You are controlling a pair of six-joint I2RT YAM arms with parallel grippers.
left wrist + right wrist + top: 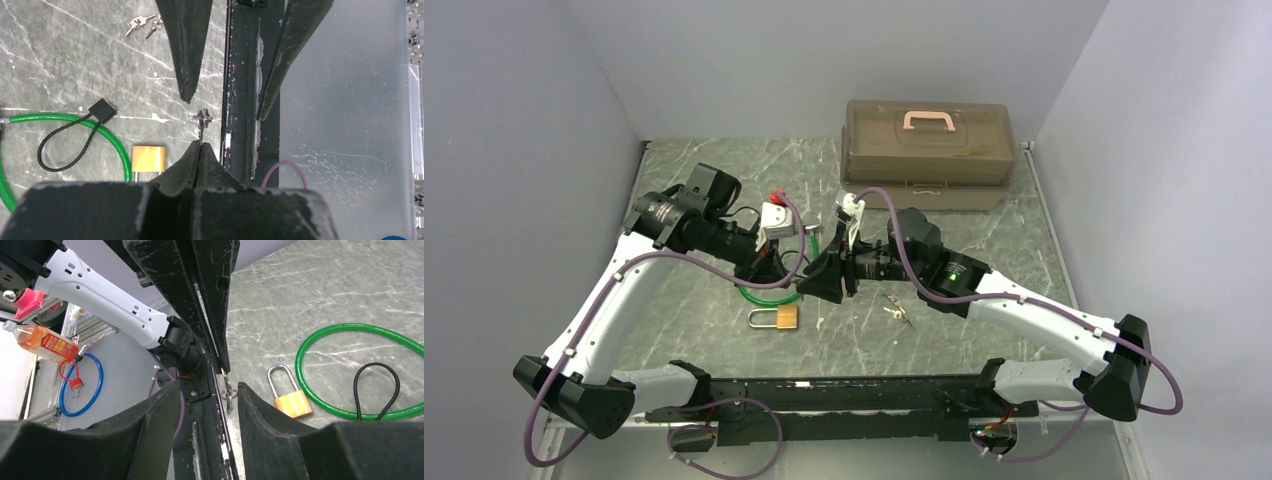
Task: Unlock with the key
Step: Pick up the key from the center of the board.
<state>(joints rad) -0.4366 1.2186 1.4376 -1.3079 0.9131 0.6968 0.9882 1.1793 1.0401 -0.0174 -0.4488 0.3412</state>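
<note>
A tiny silver key [201,121] on a small ring sticks out of my left gripper [201,145], which is shut on it above the table. In the right wrist view the same key [228,392] hangs from the left fingertips between the jaws of my right gripper [208,385], which stands open around it without touching it. The brass padlock [776,319] with a silver shackle lies flat on the table, just beside the grippers [292,402]. More small keys [894,312] lie loose on the table to the right.
A green cable loop [769,295] lies behind the padlock, with a black elastic loop inside it and its tag [102,110] just outside. A brown toolbox [929,150] with a pink handle stands at the back. The black base rail [844,395] runs along the near edge.
</note>
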